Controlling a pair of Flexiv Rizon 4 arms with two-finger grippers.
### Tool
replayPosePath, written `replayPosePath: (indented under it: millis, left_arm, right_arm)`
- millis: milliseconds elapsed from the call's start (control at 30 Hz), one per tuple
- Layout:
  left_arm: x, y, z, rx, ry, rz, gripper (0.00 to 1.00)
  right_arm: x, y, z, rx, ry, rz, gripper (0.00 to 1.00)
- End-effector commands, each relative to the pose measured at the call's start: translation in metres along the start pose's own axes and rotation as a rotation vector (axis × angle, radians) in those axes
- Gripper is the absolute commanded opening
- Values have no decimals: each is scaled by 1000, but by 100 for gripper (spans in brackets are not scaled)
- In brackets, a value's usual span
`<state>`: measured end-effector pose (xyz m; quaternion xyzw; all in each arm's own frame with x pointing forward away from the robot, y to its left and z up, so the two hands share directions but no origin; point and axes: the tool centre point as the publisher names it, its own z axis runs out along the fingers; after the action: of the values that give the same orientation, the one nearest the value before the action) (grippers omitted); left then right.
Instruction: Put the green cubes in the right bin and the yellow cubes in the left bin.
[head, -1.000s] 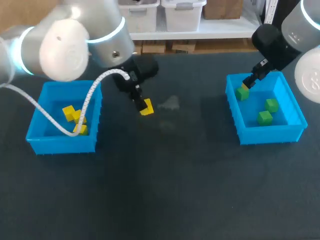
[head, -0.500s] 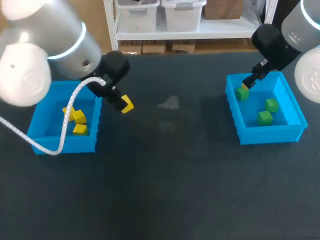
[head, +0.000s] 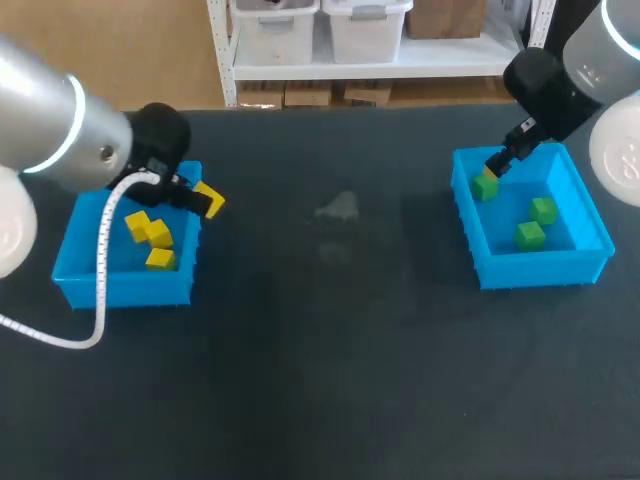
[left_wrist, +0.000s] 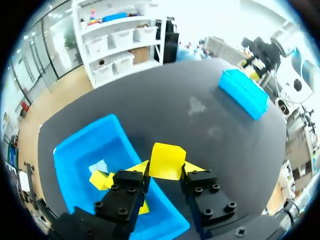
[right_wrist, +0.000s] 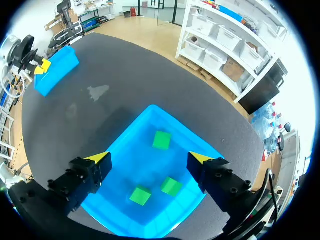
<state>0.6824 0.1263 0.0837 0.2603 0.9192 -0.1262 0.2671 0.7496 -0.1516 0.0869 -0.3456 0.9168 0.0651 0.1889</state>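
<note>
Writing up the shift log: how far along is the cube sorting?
Done: three green cubes lie in the right bin, with the right gripper open above it; three yellow cubes lie in the left bin. In hand: the left gripper is shut on a fourth yellow cube by that bin's rim. Left: drop it in; I see no loose cubes on the table.

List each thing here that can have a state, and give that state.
left gripper, shut on the held yellow cube.
held yellow cube, aloft at the edge of the left bin, not yet dropped.
left bin, holds three loose yellow cubes.
right gripper, open, empty, above the right bin.
right bin, holds three green cubes.
</note>
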Motion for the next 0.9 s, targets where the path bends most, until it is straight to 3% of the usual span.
replayPosePath:
  millis: [33,367,900]
  left_arm:
    - [3,11,-7,0,-179,-20,0]
    - [12,26,-9,-51,-151,-63,0]
    - [17,47,-4,-8,-129,-138,0]
  right_arm:
    - [0,0,0,-1,-1,-1,100]
    - [0,0,0,-1,-1,-1,100]
    - [0,0,0,-1,-1,-1,100]
